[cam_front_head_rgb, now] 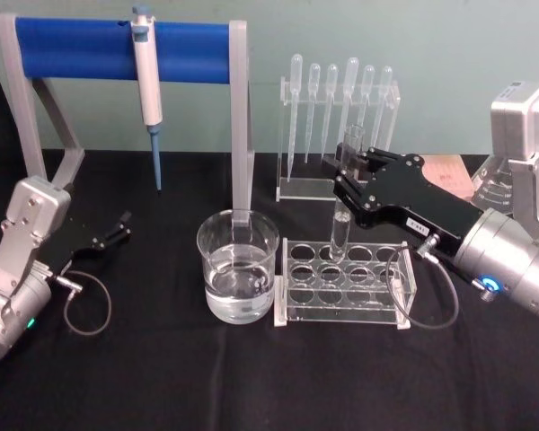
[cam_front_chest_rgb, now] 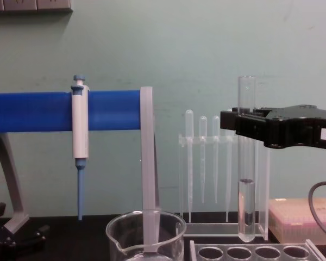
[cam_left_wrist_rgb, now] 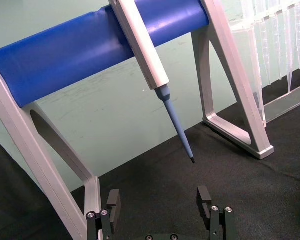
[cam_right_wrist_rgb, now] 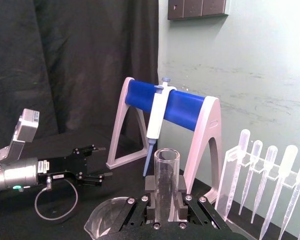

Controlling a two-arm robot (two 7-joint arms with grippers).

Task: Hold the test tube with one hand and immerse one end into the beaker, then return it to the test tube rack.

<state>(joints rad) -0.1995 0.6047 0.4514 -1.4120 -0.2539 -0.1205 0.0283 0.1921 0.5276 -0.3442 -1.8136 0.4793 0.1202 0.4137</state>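
Test tube: held upright, long axis vertical in the chest view. The open mouth points up and stands clear above the claw; the round bottom points down. A column of clear liquid is seen in its lower part.

Right gripper: reached in from the right, jaws closed on the tube's upper half. In the right wrist view the glass is seen pinched between the two fingers of this claw, the rim rising above them.

Position: the tube is over the back row of the test tube rack, near its left end. Its round bottom is level with, or just above, the rack's top plate; whether it has entered a hole cannot be told.

Beaker: on the black cloth just beside the rack's left end, partly filled with clear liquid, spout rim seen low in the chest view. The tube is apart from it.

Left gripper: low over the cloth at far left, well apart from the glassware. Its fingers are spread wide with nothing between them.

Behind: a micropipette is hung tip-down on a blue-barred stand; plastic pipettes are hung in a clear holder behind the rack.
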